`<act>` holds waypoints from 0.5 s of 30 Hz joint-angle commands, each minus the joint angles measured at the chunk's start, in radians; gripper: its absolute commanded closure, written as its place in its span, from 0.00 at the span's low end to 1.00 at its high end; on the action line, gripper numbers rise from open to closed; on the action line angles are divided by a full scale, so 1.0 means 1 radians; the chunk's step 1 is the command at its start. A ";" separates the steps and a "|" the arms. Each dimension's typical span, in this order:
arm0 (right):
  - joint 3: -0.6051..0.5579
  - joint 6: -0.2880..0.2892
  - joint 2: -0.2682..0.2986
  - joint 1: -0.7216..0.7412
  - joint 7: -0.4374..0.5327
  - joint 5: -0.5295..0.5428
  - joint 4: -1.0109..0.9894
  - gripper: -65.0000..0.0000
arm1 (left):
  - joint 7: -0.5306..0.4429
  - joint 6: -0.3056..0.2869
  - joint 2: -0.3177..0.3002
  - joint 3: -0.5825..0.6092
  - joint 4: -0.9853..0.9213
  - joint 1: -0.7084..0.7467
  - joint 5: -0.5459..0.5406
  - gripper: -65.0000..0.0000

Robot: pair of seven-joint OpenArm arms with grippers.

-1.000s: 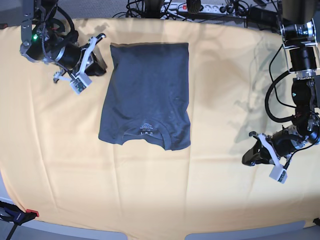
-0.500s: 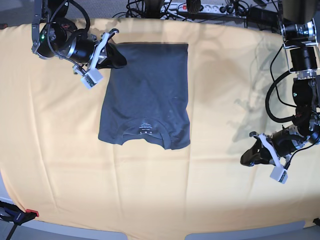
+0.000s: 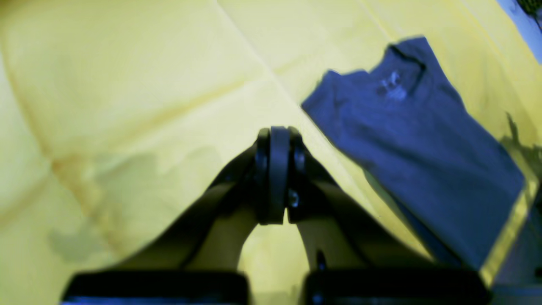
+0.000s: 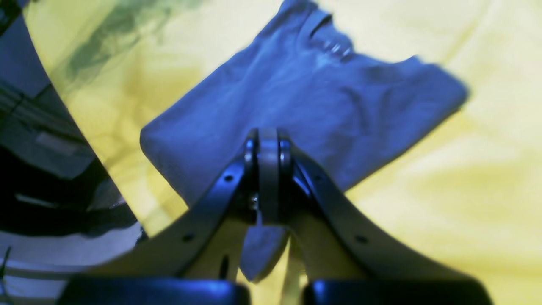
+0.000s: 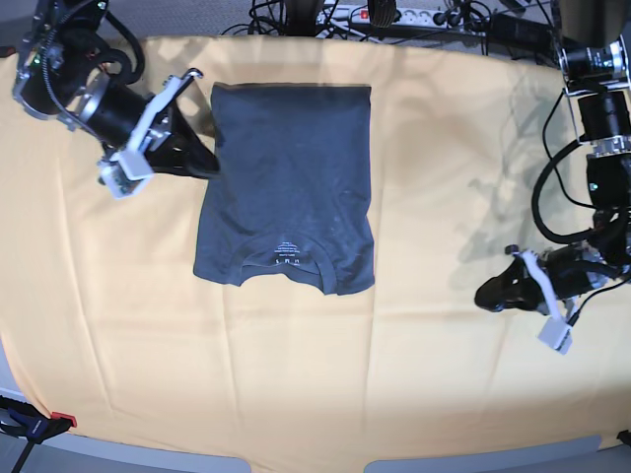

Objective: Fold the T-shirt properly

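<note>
The dark slate-blue T-shirt (image 5: 288,187) lies flat on the yellow cloth as a narrow rectangle, sleeves folded in, collar and white neck label (image 5: 286,252) toward the near edge. My right gripper (image 5: 204,164) is shut high above the shirt's left edge, about halfway along. In the right wrist view its shut fingertips (image 4: 267,146) sit over the T-shirt (image 4: 296,97), not touching it. My left gripper (image 5: 486,295) is shut and empty over bare cloth well to the right. In the left wrist view its fingertips (image 3: 275,144) point past the T-shirt (image 3: 419,148).
The yellow-orange tablecloth (image 5: 414,394) covers the whole table and shows creases. Cables and a power strip (image 5: 394,15) run along the far edge. A red clamp (image 5: 61,421) grips the near left corner. The arm bases stand at the far left and far right.
My right gripper has risen higher above the table. The left gripper has shifted slightly to the right. The T-shirt has not moved.
</note>
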 commanded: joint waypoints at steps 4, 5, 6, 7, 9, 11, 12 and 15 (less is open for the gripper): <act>0.172 0.005 0.006 0.004 -0.057 0.183 0.017 1.00 | 0.095 -0.039 -0.022 -0.119 0.018 -0.007 -0.199 1.00; 0.217 0.005 0.006 0.004 -0.094 0.235 0.017 1.00 | 0.102 -0.050 -0.029 -0.143 0.018 0.013 -0.247 1.00; 0.264 0.005 0.006 0.001 -0.135 0.289 0.017 1.00 | 0.117 -0.056 -0.034 -0.164 0.018 0.035 -0.291 1.00; 0.311 0.005 0.007 -0.006 -0.172 0.337 0.017 1.00 | 0.131 -0.066 -0.041 -0.187 0.018 0.061 -0.332 1.00; 0.397 0.005 0.008 -0.039 -0.209 0.401 0.017 1.00 | 0.131 -0.080 -0.058 -0.225 0.018 0.127 -0.356 1.00; 0.469 0.005 0.007 -0.079 -0.236 0.401 0.017 1.00 | 0.131 -0.078 -0.077 -0.262 0.020 0.195 -0.356 1.00; 0.500 0.005 0.008 -0.100 -0.248 0.401 0.017 1.00 | 0.131 -0.074 -0.086 -0.277 0.021 0.227 -0.356 1.00; 0.576 0.005 0.016 -0.181 -0.261 0.401 0.017 1.00 | 0.131 -0.068 -0.111 -0.325 0.042 0.320 -0.356 1.00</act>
